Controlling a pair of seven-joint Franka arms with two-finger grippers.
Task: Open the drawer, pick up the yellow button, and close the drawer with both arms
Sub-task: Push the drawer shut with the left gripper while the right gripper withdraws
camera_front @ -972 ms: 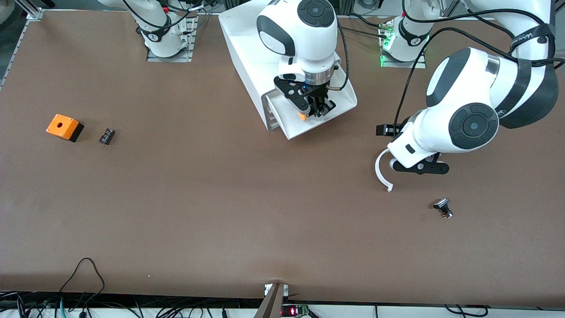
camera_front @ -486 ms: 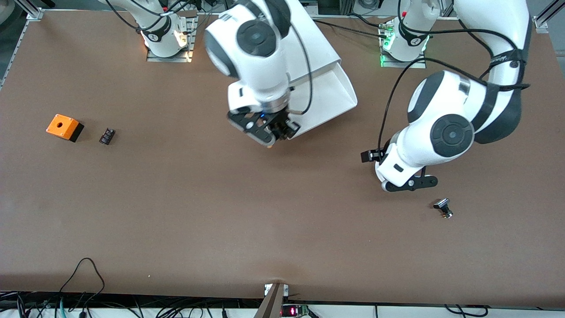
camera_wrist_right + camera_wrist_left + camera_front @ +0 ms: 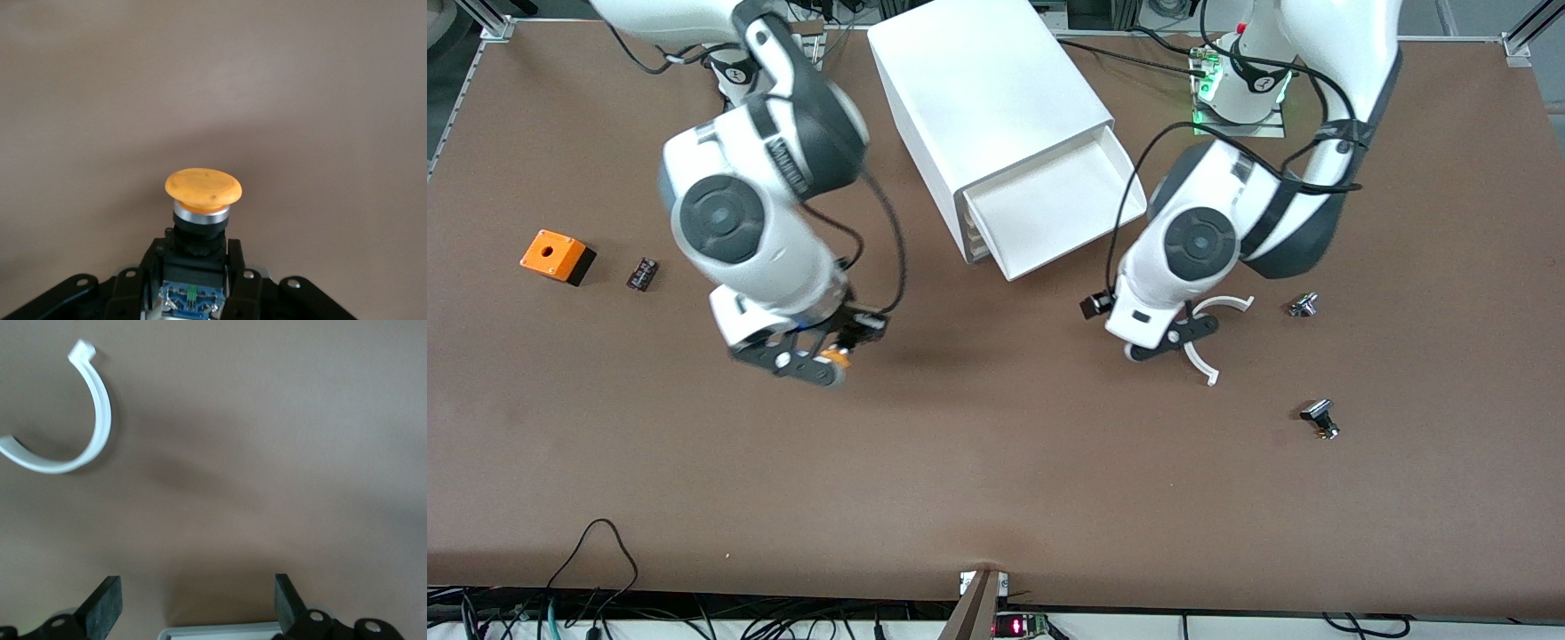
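The drawer [image 3: 1049, 209], the top one of the white cabinet [image 3: 987, 98], stands pulled out and looks empty. My right gripper [image 3: 829, 353] is over bare table toward the right arm's end, well clear of the cabinet. It is shut on the button [image 3: 837, 358]. In the right wrist view the orange-yellow cap [image 3: 203, 189] sticks out past the fingers [image 3: 243, 270], and the right gripper [image 3: 197, 273] clamps the black-and-blue body. My left gripper [image 3: 1169, 342] is open and empty, well above the table beside the drawer's front. The left wrist view shows the open left gripper [image 3: 197, 607] over bare table.
A white curved clip [image 3: 1208, 360] lies by the left gripper and shows in the left wrist view [image 3: 93, 427]. A small metal part [image 3: 1304, 305] and a black-and-metal part [image 3: 1320, 419] lie toward the left arm's end. An orange box with a hole [image 3: 557, 256] and a small black part [image 3: 642, 273] lie toward the right arm's end.
My right gripper lifted the button out of the drawer and carried it toward the right arm's end, nearer the front camera. My left gripper swung toward the drawer's front.
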